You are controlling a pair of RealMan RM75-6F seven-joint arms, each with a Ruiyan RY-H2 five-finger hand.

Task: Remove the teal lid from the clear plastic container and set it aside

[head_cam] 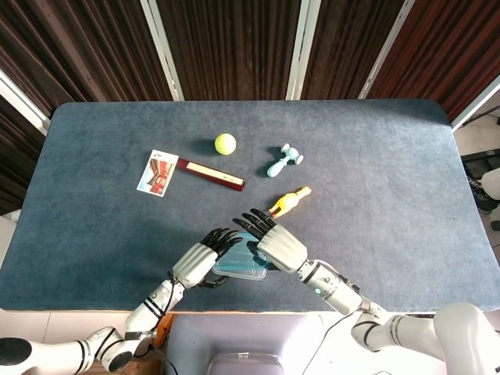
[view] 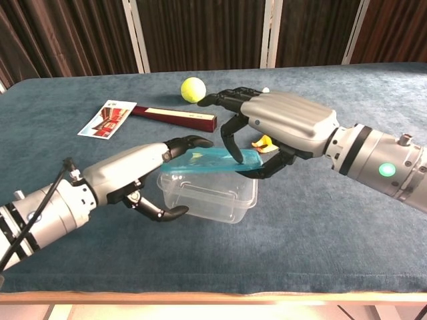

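Note:
The teal lid [view: 208, 162] hangs roughly level just above the clear plastic container [view: 212, 195], apart from its rim. My right hand [view: 287, 125] pinches the lid's right end between thumb and fingers. At the container's left end my left hand [view: 133, 172] holds it, fingers [view: 187, 142] over the top edge and the thumb curled under the side. In the head view the lid [head_cam: 237, 262] shows between the left hand [head_cam: 198, 262] and the right hand [head_cam: 278, 245], near the table's front edge; the container is mostly hidden beneath it.
Farther back on the blue table [head_cam: 391, 180] lie a tennis ball [head_cam: 225, 143], a printed card [head_cam: 157, 173], a dark red flat box [head_cam: 211, 173], a teal toy [head_cam: 283, 159] and a yellow rubber chicken [head_cam: 290, 201] just beyond my right hand.

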